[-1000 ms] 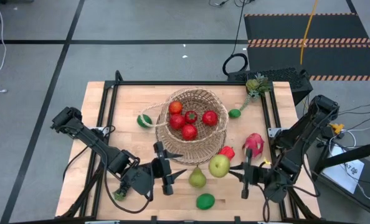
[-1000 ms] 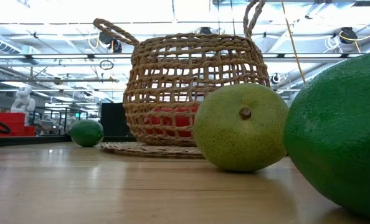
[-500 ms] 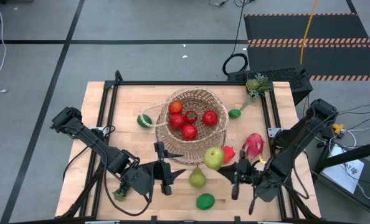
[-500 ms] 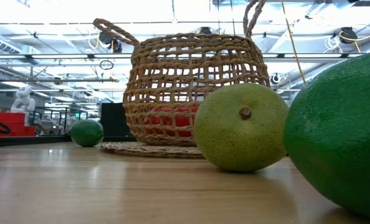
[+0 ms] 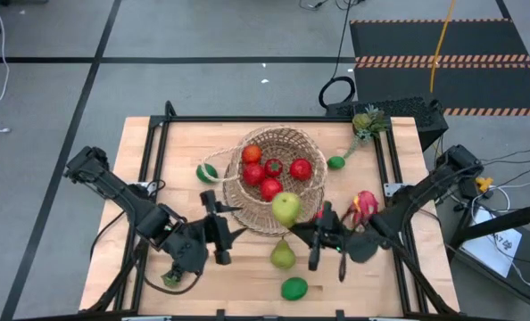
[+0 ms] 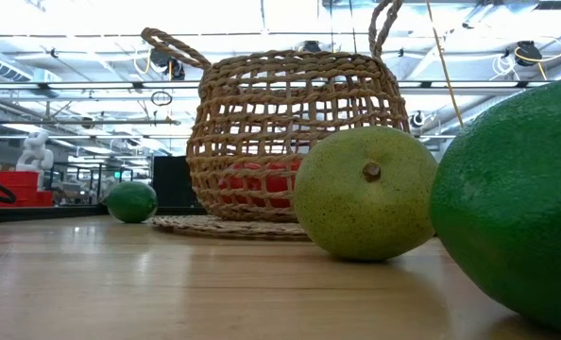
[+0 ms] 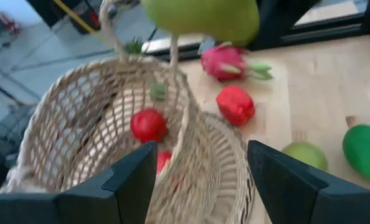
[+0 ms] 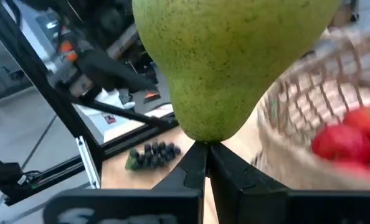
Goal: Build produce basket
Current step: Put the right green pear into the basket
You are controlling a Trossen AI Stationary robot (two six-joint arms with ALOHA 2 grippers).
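Right gripper [image 5: 311, 234] pinching pear [image 5: 285, 209] by narrow end, fingers closed on it, hanging over basket [image 5: 277, 183] near rim. Pear blocking upper middle of right wrist view. Left gripper [image 5: 222, 239] waiting open beside basket. Basket floor half hidden behind weave.

Evenly and brightly lit from above, with only short soft shadows on the table [image 5: 158, 152]. Washed out to white by glare from ceiling lights in the low view, with a sheen on the wood. Blurred up close there on the big green fruit [image 6: 517, 208] at right. Smeared in the left wrist view, basket [image 7: 110, 143] and pear [image 8: 228, 56] alike out of focus.
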